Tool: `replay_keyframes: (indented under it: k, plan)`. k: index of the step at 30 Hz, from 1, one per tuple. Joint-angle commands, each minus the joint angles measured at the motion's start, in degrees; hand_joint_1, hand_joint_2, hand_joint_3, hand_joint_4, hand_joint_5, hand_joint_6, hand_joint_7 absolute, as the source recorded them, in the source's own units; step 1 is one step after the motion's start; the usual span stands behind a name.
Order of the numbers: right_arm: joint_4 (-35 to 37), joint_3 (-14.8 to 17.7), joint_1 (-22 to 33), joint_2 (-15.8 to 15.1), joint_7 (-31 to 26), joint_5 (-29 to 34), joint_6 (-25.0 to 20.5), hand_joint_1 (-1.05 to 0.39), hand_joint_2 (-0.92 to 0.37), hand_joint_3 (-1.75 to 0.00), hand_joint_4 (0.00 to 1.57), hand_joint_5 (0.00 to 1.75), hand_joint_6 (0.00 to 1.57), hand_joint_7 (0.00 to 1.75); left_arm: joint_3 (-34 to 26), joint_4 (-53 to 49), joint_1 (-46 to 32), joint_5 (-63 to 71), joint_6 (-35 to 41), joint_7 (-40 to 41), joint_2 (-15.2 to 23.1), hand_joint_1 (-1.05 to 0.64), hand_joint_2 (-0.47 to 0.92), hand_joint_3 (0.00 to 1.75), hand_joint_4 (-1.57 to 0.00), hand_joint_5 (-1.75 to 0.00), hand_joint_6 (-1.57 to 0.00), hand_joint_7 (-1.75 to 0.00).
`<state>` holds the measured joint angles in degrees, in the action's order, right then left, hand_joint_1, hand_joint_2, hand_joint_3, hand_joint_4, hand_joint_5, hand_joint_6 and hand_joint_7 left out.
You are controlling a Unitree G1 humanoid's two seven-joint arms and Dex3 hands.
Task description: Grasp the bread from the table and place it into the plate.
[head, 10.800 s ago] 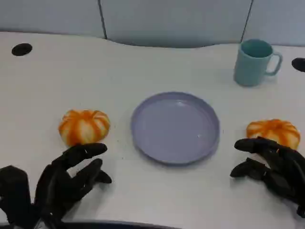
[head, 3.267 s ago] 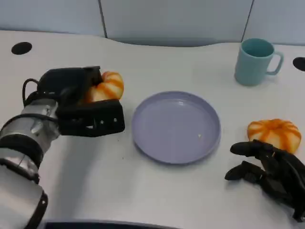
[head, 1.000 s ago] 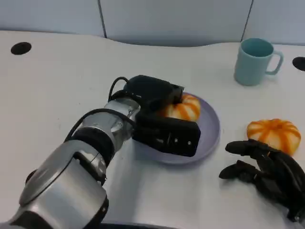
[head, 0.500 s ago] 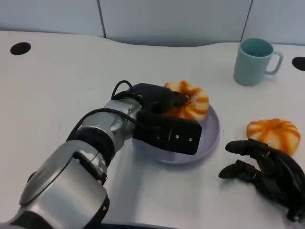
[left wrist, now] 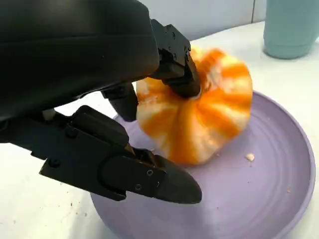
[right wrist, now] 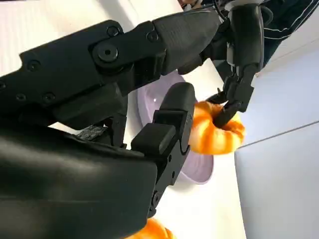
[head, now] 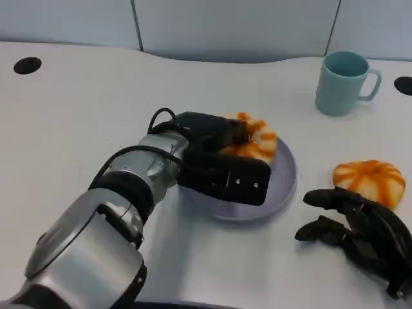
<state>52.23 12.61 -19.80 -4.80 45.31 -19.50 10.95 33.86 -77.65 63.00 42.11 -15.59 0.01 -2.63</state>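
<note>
Lowered a little since half a second ago, the bread (head: 256,140) is now resting on the far part of the plate (head: 283,177), held between the fingers of the left hand (head: 222,161). Beside the plate, the right hand (head: 360,235) is kept loosely spread with nothing in it, near a second bread (head: 369,180).

A teal mug (head: 344,84) stands on the white table (head: 77,122).
</note>
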Motion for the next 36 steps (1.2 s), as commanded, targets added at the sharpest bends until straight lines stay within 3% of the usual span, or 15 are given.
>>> replay_keyframes:
  k: [1, 2, 6, 18, 21, 24, 27, 36]
  plan:
    - [0.63, -0.48, 1.70, -0.30, -0.67, 0.88, -0.81, -0.39, -0.92, -0.08, 0.66, 1.09, 0.80, 0.55, -1.01, 0.16, 1.45, -0.83, -0.56, 1.27, 0.64, -0.85, 0.92, 0.11, 0.00, -1.55, -0.15, -1.39]
    - [0.62, -0.50, 1.70, -0.31, -0.68, 0.87, -0.81, -0.39, -0.92, -0.08, 0.66, 1.09, 0.80, 0.55, -1.06, 0.15, 1.45, -0.78, -0.57, 1.28, 0.63, -0.84, 0.92, 0.11, 0.00, -1.55, -0.15, -1.40]
    - [2.43, 0.16, 1.00, -0.24, 0.13, 0.18, -0.63, -0.39, -0.92, -0.07, 0.65, 1.07, 0.81, 0.54, -2.26, 0.48, 1.76, -1.42, -1.39, 3.58, 1.03, -0.82, 0.92, 0.12, -0.02, -1.73, -0.08, -1.72]
    - [1.89, 0.08, 0.78, -0.31, -0.48, 0.50, -1.48, -0.39, -0.92, -0.08, 0.66, 1.08, 0.81, 0.54, -5.35, 0.66, 1.57, -4.73, -3.09, 1.59, 1.80, -0.81, 0.92, 0.12, 0.00, -1.71, -0.20, -1.75]
    - [0.89, -0.12, 1.08, -0.28, -1.12, 0.68, -1.88, -0.39, -0.92, -0.08, 0.67, 1.08, 0.82, 0.54, -6.03, 0.80, 1.68, -5.56, -4.03, -0.23, 2.40, -0.82, 0.92, 0.14, 0.00, -1.63, -0.06, -1.68]
    - [0.71, -0.27, 1.20, -0.31, -1.06, 0.83, -1.39, -0.38, -0.92, -0.09, 0.67, 1.08, 0.81, 0.54, -6.25, 0.95, 1.84, -5.65, -5.13, -1.88, 3.18, -0.83, 0.92, 0.15, 0.00, -1.67, 0.00, -1.40]
    - [0.57, -0.41, 1.24, -0.37, -1.50, 0.98, -1.64, -0.39, -0.92, -0.09, 0.67, 1.08, 0.82, 0.55, -5.67, 0.95, 2.26, -4.93, -5.43, -3.38, 3.86, -0.83, 0.92, 0.15, -0.01, -1.56, 0.00, -1.19]
    - [0.55, -0.34, 1.21, -0.23, -1.95, 0.71, -2.02, -0.38, -0.92, -0.07, 0.69, 1.06, 0.82, 0.55, -4.69, 1.00, 2.86, -4.09, -4.85, -5.40, 4.27, -0.82, 0.92, 0.12, 0.00, -1.48, 0.00, -1.11]
